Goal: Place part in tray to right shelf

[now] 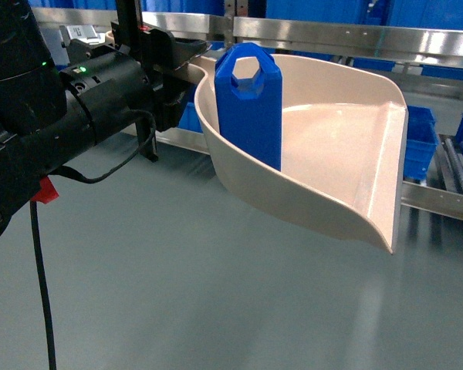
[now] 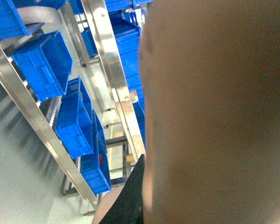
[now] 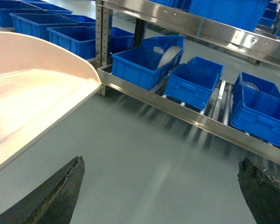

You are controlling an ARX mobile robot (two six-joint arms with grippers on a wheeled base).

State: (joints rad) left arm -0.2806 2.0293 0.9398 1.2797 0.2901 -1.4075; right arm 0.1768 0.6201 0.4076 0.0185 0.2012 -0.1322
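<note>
One part [image 1: 248, 108] upright in one tray [image 1: 347, 146]; left jaws clamp tray handle; right jaws wide.

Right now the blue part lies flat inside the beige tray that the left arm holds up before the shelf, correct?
Not quite. The blue part stands upright against the wall of the beige tray, not flat; the head view shows it. The rest is correct.

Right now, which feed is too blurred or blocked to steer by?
Left wrist view: the scoop fills the right side as a cream blur, far out of focus. Right wrist view: floor and shelf rail show without motion blur. Head view: sharp; blue block clear in the scoop.
</note>
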